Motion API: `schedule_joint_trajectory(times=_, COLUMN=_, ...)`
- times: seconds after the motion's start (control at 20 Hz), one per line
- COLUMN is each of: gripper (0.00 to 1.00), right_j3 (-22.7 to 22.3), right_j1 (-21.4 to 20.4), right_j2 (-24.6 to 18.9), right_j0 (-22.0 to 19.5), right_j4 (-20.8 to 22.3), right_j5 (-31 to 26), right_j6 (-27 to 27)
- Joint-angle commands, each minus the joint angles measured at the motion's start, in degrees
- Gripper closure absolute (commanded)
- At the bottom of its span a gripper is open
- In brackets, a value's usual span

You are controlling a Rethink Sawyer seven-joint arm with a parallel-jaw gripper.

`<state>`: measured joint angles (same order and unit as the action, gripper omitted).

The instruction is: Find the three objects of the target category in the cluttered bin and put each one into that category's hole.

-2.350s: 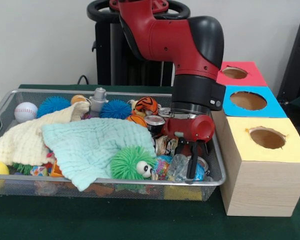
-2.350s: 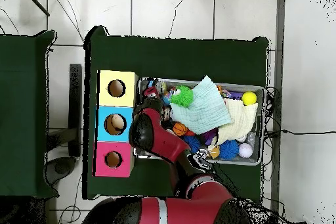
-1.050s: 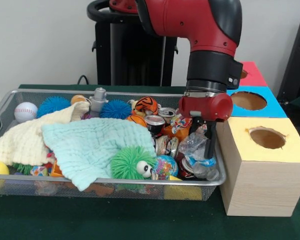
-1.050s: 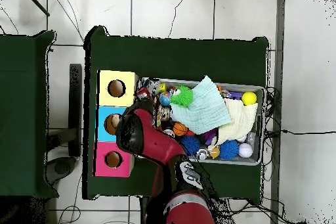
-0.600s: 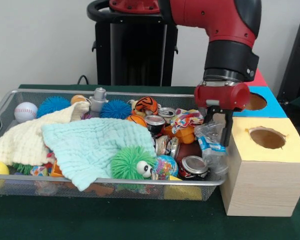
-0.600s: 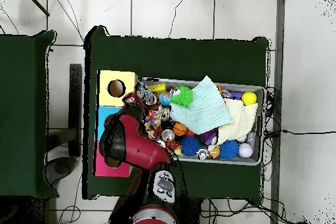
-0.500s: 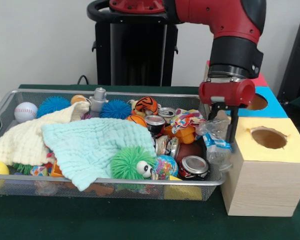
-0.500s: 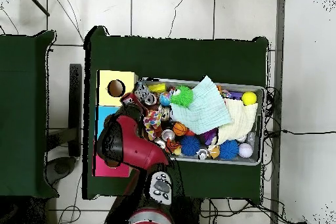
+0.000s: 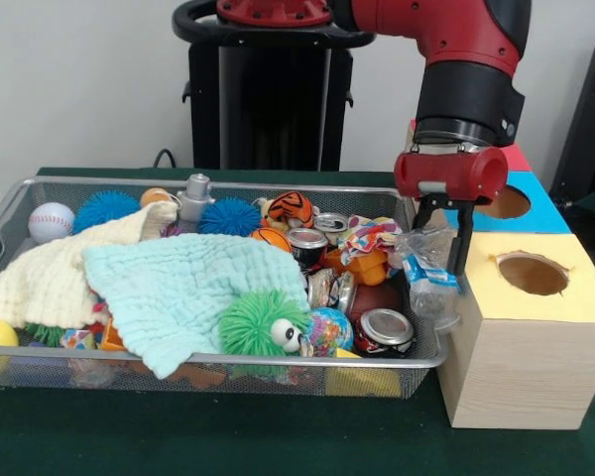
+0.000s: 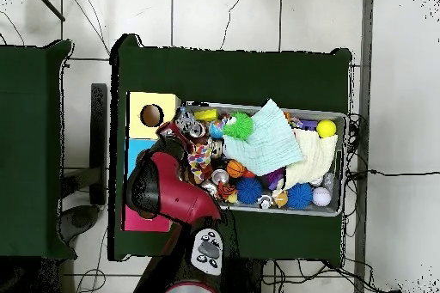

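Gripping crushed plastic bottle; jaws closed on it, above bin edge.

Crushed clear plastic bottle, held aloft, upright.

Dark green table carries wire bin at left, wooden box with coloured holed tops just right.

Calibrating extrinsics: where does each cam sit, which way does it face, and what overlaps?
Front: across the table, level, facing the wire bin; shows the arm's forearm and gripper shut on a crushed plastic bottle.
Overhead: above, looking straight down; the arm enters from the bottom.
Shared: bin, yellow box, green fuzzy toy.
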<state>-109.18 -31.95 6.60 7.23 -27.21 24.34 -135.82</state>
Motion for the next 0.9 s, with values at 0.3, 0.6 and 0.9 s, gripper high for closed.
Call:
schedule_joint_trajectory(times=0.3, gripper=1.00, right_j3=0.54, right_j1=-0.12, right_j2=-2.32, right_j0=-1.39, right_j4=2.43, right_j5=-7.00, right_j6=-4.73)
schedule_joint_trajectory(times=0.6, gripper=1.00, right_j3=0.45, right_j1=-2.51, right_j2=-0.63, right_j0=-3.10, right_j4=4.47, right_j5=-10.39, right_j6=-1.87)
schedule_joint_trajectory(times=0.9, gripper=1.00, right_j3=0.04, right_j1=-5.63, right_j2=-0.66, right_j0=-7.41, right_j4=10.12, right_j5=-12.77, right_j6=-1.10)
